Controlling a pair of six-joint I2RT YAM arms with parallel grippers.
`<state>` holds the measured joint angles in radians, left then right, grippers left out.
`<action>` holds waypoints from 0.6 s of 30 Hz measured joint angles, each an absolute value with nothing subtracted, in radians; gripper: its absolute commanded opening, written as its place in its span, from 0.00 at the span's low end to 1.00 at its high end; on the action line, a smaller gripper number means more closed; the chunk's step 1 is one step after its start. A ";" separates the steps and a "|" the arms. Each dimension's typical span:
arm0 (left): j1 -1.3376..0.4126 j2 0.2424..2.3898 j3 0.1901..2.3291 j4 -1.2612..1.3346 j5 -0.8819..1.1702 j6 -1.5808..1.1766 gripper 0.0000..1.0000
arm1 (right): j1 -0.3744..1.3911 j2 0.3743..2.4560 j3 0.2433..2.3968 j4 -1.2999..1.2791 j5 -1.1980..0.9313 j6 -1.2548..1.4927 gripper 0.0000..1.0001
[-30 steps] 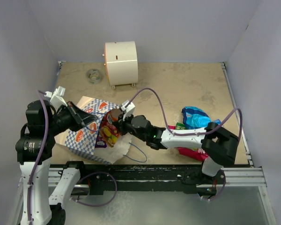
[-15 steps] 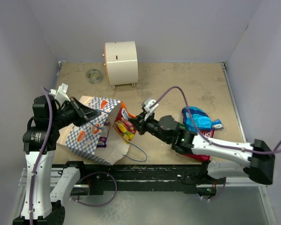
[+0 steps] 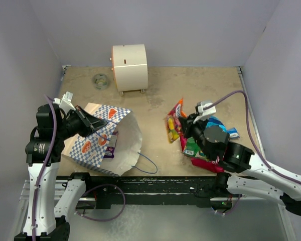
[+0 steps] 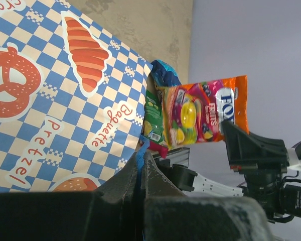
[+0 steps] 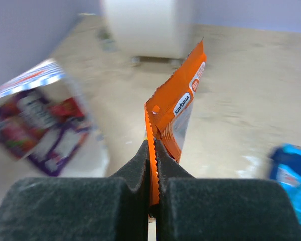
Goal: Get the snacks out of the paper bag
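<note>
Holding: orange packet (image 3: 174,123) clamped upright in right end effector (image 5: 151,165), beside loose snacks (image 3: 210,131) on surface (image 3: 215,85) | paper bag (image 3: 98,143) on its side, blue handle pinched by left end effector (image 4: 140,173) | step: likely set-down | next: release, then reach purple packet (image 3: 109,145) inside.

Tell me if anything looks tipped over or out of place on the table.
The paper bag lies tipped on its side, mouth gaping to the right, with a purple packet still inside. That fits emptying it; nothing looks damaged.
</note>
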<state>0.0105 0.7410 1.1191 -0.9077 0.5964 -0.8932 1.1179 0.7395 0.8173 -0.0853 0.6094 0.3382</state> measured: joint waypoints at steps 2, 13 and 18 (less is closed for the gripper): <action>0.010 0.741 1.119 -0.910 0.604 -0.884 0.00 | 1.074 0.782 0.867 -0.151 0.714 0.345 0.00; 0.010 0.765 1.122 -0.957 0.651 -0.818 0.00 | 0.557 0.978 1.011 -0.305 0.598 0.417 0.00; 0.010 0.781 1.127 -0.972 0.654 -0.801 0.00 | 0.328 1.032 1.089 -0.343 0.472 0.485 0.00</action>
<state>0.0105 0.7811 1.1267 -0.9722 0.6540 -0.8013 0.3279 1.0325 1.0893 -0.3428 0.4725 0.4850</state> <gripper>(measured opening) 0.017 0.005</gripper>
